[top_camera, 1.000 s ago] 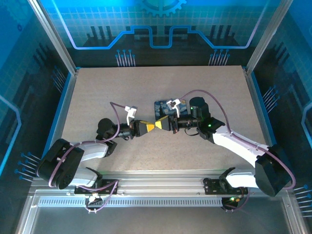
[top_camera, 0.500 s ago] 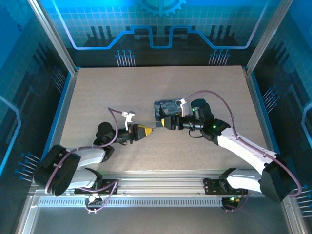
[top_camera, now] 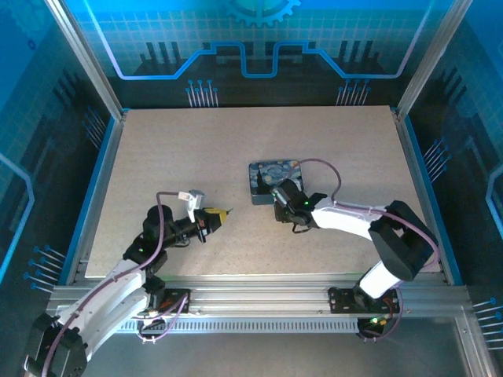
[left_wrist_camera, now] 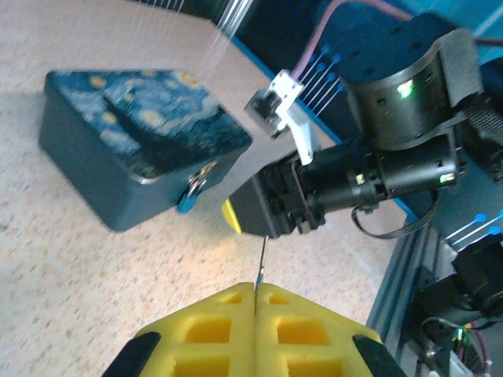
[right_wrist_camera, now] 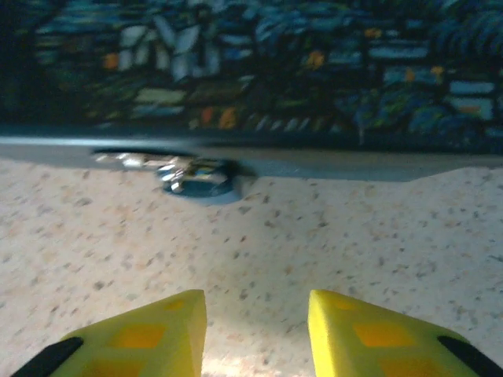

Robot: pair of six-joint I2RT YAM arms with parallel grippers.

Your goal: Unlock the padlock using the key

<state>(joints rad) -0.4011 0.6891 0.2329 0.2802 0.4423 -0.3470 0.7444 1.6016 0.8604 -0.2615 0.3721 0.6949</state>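
- At the tin's (top_camera: 271, 173) 8 o'clock on the table (top_camera: 157, 157), the left gripper (top_camera: 220, 214) has its jaws pinched tight on the key (left_wrist_camera: 260, 263), blade poking forward.
- Now the padlock (right_wrist_camera: 198, 179): it hangs off the tin's front edge, low against the table, at 11 o'clock from the right gripper (right_wrist_camera: 255, 314).
- Right jaws are parted, nothing between them.
- Danger one: that thin key is held by its very end, so a skewed entry could twist it out of the grip.
- Danger two: the padlock dangles loose, and unsteadied it could swing away from the push.
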